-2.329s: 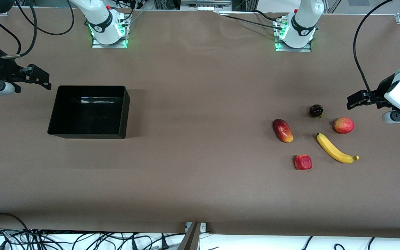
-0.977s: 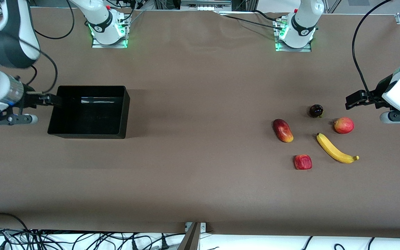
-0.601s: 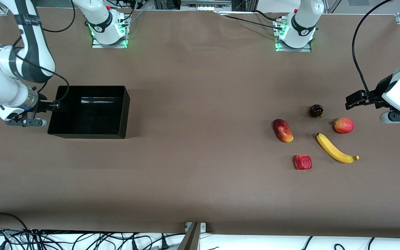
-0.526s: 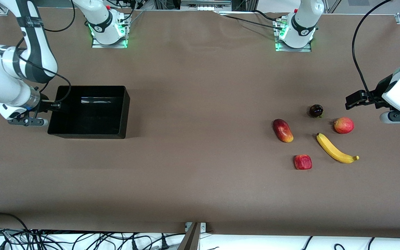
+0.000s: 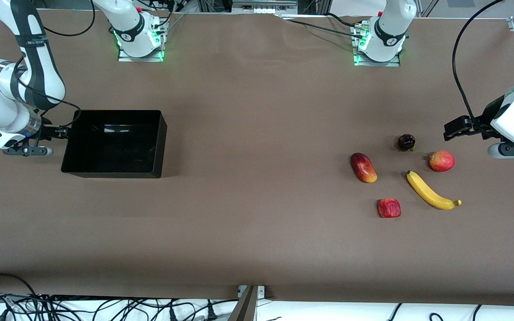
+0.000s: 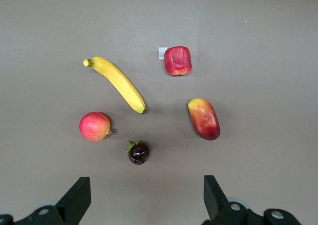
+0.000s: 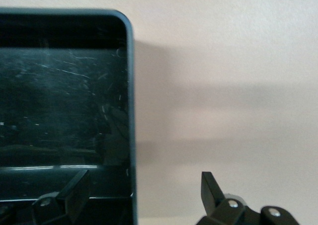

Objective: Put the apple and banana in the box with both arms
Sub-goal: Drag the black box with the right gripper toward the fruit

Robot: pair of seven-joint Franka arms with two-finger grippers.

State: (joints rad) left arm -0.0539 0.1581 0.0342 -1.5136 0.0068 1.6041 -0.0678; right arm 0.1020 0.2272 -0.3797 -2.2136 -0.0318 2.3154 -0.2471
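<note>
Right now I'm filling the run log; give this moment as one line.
right tool: open, straddling box wall | left tool: open, above fruits, waiting | apple, banana: on table

A bright yellow banana (image 5: pixel 432 191), a streaky deep-red apple (image 5: pixel 389 208) and a glossy black box (image 5: pixel 115 170) are seen on the brown table (image 5: pixel 257 232) (plain, unpatterned).

The box (image 5: pixel 114 141) sits toward the right arm's end of the counter (image 5: pixel 257 223); the apple (image 5: pixel 389 208) lies nearer the front camera than the banana (image 5: pixel 431 191), toward the left arm's end.
</note>
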